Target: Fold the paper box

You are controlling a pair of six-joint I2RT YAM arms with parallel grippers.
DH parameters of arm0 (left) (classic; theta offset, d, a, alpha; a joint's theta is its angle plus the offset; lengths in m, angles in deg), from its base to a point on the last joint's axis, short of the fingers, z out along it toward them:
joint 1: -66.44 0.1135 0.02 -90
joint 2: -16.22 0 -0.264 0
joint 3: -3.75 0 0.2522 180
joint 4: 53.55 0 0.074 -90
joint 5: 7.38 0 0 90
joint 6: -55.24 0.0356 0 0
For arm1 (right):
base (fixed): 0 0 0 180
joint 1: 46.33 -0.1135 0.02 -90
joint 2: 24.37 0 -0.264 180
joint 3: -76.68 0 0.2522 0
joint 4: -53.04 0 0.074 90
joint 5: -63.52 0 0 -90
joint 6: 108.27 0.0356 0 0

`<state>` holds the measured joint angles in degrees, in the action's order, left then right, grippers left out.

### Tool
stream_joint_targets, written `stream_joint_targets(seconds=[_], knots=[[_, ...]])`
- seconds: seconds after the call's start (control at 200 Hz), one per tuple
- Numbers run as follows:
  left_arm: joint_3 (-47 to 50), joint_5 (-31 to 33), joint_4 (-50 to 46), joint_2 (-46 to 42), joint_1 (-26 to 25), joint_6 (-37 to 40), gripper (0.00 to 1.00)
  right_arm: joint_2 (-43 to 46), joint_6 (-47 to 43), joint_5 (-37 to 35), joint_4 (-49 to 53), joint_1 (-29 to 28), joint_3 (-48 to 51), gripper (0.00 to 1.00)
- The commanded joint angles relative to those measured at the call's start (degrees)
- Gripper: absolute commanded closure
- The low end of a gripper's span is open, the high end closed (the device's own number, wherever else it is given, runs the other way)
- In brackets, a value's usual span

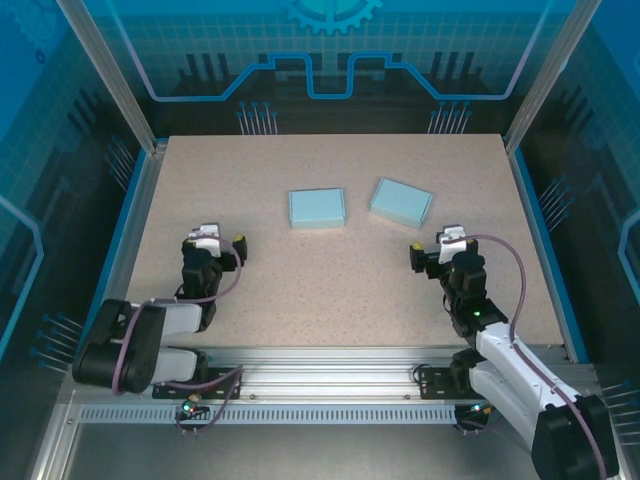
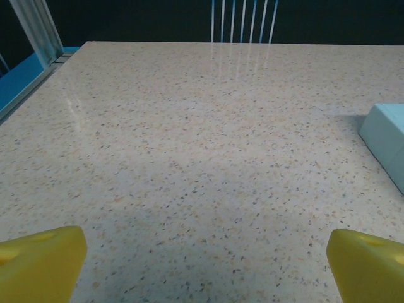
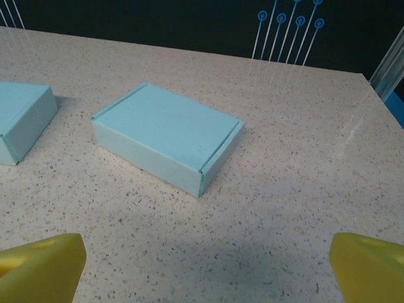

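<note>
Ahead and slightly left of the right gripper (image 1: 436,243), whose jaws stand wide apart and empty, the angled paper box (image 3: 167,136) lies closed and flat on the table (image 1: 300,300), its long axis slanting across the approach. A second box (image 1: 317,208) sits further left (toward the left gripper (image 1: 213,238), likewise spread open and holding nothing), so the right gripper looks nearer its box.

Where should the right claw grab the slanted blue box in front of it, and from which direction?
Likely from above, across its long side walls: the blue box lies flat and closed, so the open right gripper would turn to its slant and straddle the narrower width.
</note>
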<state>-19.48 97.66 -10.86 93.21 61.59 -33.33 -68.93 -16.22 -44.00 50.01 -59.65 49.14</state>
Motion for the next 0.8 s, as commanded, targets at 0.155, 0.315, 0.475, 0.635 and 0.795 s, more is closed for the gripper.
stream_joint_targets(seconds=[0.155,0.315,0.475,0.635,0.795], knots=[[-1.2,-4.8,20.6,14.4,1.0,0.9,0.01,-7.5,-1.8,3.9,-12.6,2.8,1.0,0.0],[-7.6,-13.0,4.5,11.6,2.0,2.5,0.01,-13.5,-3.7,4.8,-18.5,3.4,0.4,0.0],[-12.3,-18.3,-3.6,11.8,7.1,-2.1,0.01,-19.5,-6.6,8.0,-25.0,4.3,0.4,0.0],[-12.4,-18.0,-3.7,11.8,7.0,-2.0,0.01,-25.1,-7.8,10.4,-30.7,5.2,0.3,0.0],[-12.3,-18.0,-3.5,11.8,7.1,-2.0,0.01,-30.0,-5.7,14.8,-32.5,7.8,-1.7,0.0]])
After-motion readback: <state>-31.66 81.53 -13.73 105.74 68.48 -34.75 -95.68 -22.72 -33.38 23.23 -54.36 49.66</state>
